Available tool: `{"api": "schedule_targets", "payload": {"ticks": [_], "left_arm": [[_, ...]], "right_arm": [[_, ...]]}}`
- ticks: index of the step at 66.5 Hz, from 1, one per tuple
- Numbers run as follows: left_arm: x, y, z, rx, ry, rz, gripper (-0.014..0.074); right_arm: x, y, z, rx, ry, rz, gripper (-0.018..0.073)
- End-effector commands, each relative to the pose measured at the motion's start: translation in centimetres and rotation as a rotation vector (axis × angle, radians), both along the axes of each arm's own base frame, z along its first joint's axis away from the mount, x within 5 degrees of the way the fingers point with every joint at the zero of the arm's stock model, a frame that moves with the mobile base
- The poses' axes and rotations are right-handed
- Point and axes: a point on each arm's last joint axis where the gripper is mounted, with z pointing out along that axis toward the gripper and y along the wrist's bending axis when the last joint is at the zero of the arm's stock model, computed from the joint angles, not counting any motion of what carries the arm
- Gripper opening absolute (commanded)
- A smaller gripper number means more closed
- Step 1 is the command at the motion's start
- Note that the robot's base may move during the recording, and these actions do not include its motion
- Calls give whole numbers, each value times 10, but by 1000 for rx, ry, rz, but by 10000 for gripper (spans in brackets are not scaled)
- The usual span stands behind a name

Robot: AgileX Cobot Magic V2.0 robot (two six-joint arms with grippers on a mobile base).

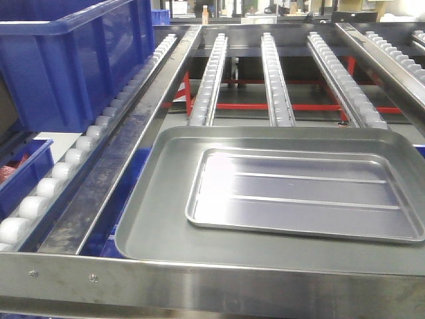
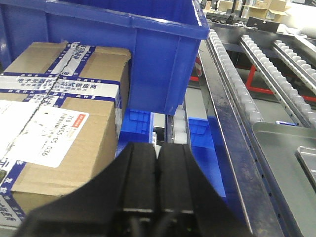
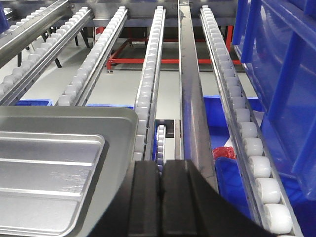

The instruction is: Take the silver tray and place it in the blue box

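Front view: shiny, ridged silver tray (image 1: 302, 196); left gripper (image 2: 158, 150), right gripper (image 3: 161, 170) closed.

silver tray (image 1: 302, 193): shiny silver, ridged | larger tray (image 1: 156, 219): dull grey | blue box (image 1: 73, 60): deep blue | rollers (image 1: 48, 189): probably white

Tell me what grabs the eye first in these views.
The shiny silver tray lying inside a larger dull grey tray at the front of the roller rack stands out first. Next comes the big blue box at the rack's upper left, with a taped cardboard carton near it in the left wrist view.
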Motion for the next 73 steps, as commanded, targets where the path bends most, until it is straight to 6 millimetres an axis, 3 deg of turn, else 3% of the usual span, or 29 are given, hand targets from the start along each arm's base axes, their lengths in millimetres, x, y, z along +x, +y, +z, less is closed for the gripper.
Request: {"api": "schedule_targets", "payload": {"ticks": [1, 60, 67, 73], "left_arm": [[-2, 1, 10, -25, -115, 7, -105], [-2, 1, 11, -31, -125, 7, -105], [-4, 2, 20, -44, -204, 12, -105], [-9, 3, 44, -43, -296, 14, -105]], "right_arm": [[-1, 0, 8, -18, -105, -2, 49], [-1, 0, 11, -20, -134, -4, 49], [-4, 0, 26, -26, -248, -5, 49], [-10, 0, 53, -32, -336, -6, 49]]}}
